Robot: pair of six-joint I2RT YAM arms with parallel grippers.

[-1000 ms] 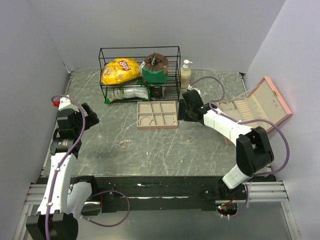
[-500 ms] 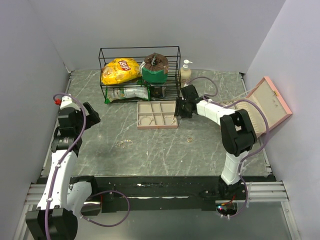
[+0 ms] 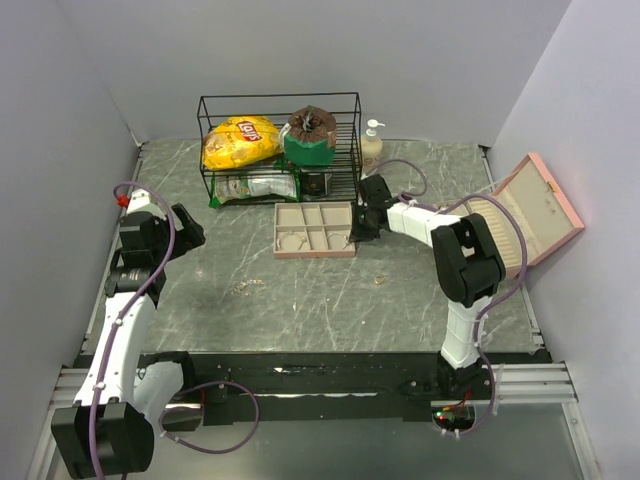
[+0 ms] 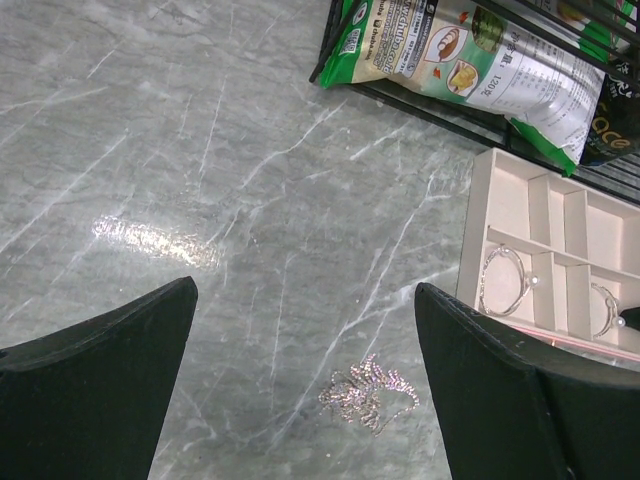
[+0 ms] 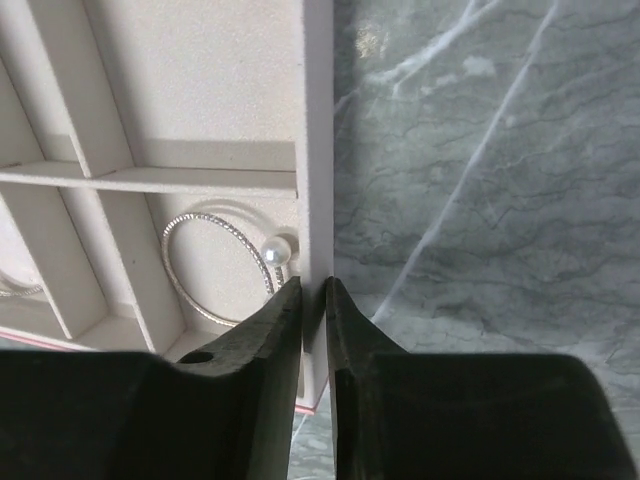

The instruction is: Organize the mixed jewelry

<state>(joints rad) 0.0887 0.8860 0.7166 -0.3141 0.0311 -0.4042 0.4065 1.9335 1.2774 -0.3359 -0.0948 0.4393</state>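
- Table (image 3: 300,300): grey marble, with a wire rack (image 3: 279,148) at the back and an open pink box (image 3: 535,200) on the right.
- Left arm: bent at the table's left edge. The left gripper (image 3: 186,228) hangs above the table, jaws spread wide and holding nothing.
- Right arm: reaches left to the tray (image 3: 315,229). The right gripper (image 5: 312,285) is nearly closed, pinching the tray's right wall with one finger inside and one outside.
- Chain tangle (image 4: 366,390): fine and silvery, loose on the table near the tray's near-left corner.
- Pearl hoop (image 5: 222,268): twisted silver wire, in the tray's near-right compartment beside the inside finger; only the right wrist shows its texture.
- Second hoop (image 4: 503,283): in the near-left compartment.
- Tiny piece (image 3: 381,279): on the table near the tray's right corner; it shows in the top view only.
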